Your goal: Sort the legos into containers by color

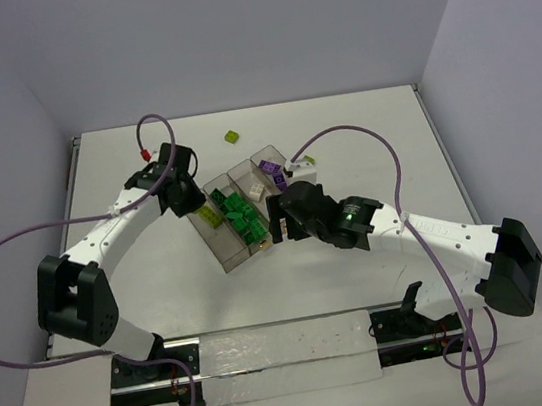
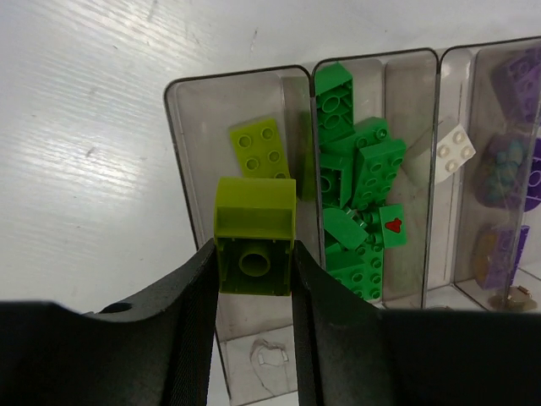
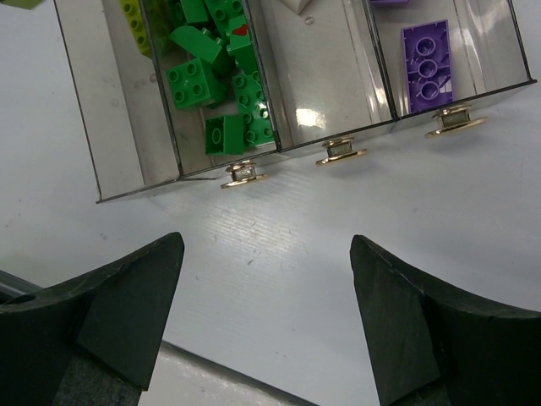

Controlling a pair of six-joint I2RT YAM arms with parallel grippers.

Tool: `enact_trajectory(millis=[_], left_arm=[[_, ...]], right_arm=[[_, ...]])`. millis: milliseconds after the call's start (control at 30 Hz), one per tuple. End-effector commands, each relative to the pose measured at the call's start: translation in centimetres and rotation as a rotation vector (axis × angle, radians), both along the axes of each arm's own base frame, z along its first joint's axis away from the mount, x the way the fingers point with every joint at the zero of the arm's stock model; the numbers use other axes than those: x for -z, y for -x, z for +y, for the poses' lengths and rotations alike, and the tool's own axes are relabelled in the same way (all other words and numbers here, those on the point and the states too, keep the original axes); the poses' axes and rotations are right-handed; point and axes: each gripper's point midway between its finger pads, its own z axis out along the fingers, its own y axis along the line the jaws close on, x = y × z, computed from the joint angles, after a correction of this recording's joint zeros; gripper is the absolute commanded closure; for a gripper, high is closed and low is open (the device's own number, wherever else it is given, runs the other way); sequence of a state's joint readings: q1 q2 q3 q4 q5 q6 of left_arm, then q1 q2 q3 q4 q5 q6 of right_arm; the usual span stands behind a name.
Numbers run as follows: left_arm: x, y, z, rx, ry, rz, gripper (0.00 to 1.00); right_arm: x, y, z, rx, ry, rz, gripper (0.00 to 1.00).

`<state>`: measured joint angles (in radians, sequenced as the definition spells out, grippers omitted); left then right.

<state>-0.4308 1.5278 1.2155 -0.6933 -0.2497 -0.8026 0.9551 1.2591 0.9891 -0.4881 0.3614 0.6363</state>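
Containers (image 2: 182, 169): clear smoky grey plastic, four in a row, small brass-yellow tabs (image 3: 341, 152) at one end. Held lego (image 2: 254, 222): plain yellow-green, between the black fingers of the left gripper (image 2: 252, 269). Flat lego (image 2: 260, 149) in the end compartment: same yellow-green. Heap of legos (image 2: 359, 182) in the second compartment: bright green, one marked lego (image 2: 391, 227) bearing a small red figure. Single lego (image 2: 448, 150) in the third: white. Legos (image 3: 427, 63) in the fourth: purple, one with pale teal studs, blurred. Loose lego (image 1: 232, 136) on the table: yellow-green. Table (image 2: 84, 127): white, faintly streaked. Right gripper (image 3: 266, 271): black. Arms (image 1: 118, 224): white with black joints. Cables (image 1: 342, 134): purple.
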Motion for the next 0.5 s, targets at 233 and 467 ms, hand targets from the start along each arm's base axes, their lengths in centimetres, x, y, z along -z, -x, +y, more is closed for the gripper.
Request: enact_trajectory(millis=[233,467], left_arm=[[1.8,-0.4,-1.8,0.008,0.052,0.017,0.3],[-0.3,-1.5,0.1,-0.041,0.0,-0.023,0.13]], right_arm=[[-2.0,-0.7,0.6,0.024,-0.029,-0.04,0.13],[-2.0,-0.7,0.6,0.021,-0.028,-0.042,0.13]])
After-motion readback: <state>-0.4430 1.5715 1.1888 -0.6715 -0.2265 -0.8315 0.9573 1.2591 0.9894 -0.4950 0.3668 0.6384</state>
